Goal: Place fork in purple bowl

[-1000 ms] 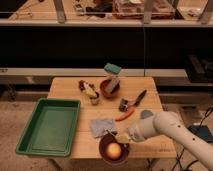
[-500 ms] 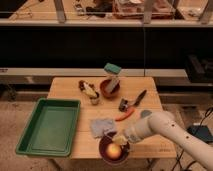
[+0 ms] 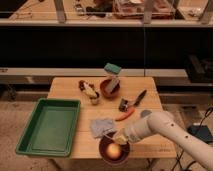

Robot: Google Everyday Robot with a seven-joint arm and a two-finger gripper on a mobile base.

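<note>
The purple bowl stands at the table's front edge with a round yellow-orange item inside it. My gripper is at the end of the white arm, which reaches in from the right. It hangs just over the bowl's far right rim. A small pale whitish-yellow piece, the fork, shows at the gripper's tip, held above the bowl.
A grey cloth lies just behind the bowl and an orange carrot-like piece to its right. Further back are a small grey-blue cup, a black-handled utensil and a reddish-brown bowl. A green tray fills the left.
The arm has reached a little further left, bringing the gripper and the pale piece over the bowl's rim. Nothing else has moved.
</note>
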